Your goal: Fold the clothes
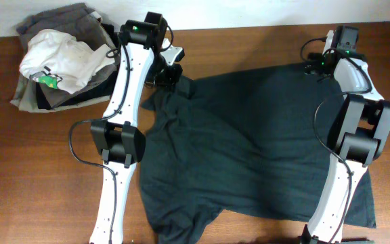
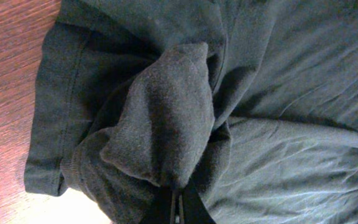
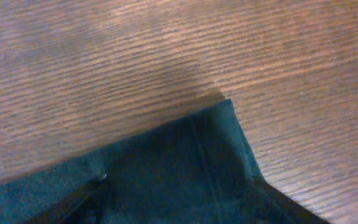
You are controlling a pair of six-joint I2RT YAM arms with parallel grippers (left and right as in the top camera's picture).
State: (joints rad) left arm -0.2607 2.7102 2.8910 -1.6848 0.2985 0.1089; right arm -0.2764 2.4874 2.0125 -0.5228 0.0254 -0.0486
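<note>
The dark teal-black T-shirt (image 1: 249, 149) lies spread and wrinkled across the middle of the table. My left gripper (image 1: 170, 73) is at its far left corner. In the left wrist view the jaws (image 2: 179, 208) are shut on a bunched fold of the shirt (image 2: 166, 112). My right gripper (image 1: 315, 68) is at the shirt's far right corner. In the right wrist view the hemmed corner of the shirt (image 3: 191, 162) lies flat between the spread fingers (image 3: 179, 208), which look open; the dark cloth partly hides them.
A pile of grey folded garments (image 1: 32, 95) sits at the back left, with a white garment with a green mark (image 1: 63, 57) on top, close to the left arm. Bare wooden table (image 1: 19, 176) shows to the left of the shirt.
</note>
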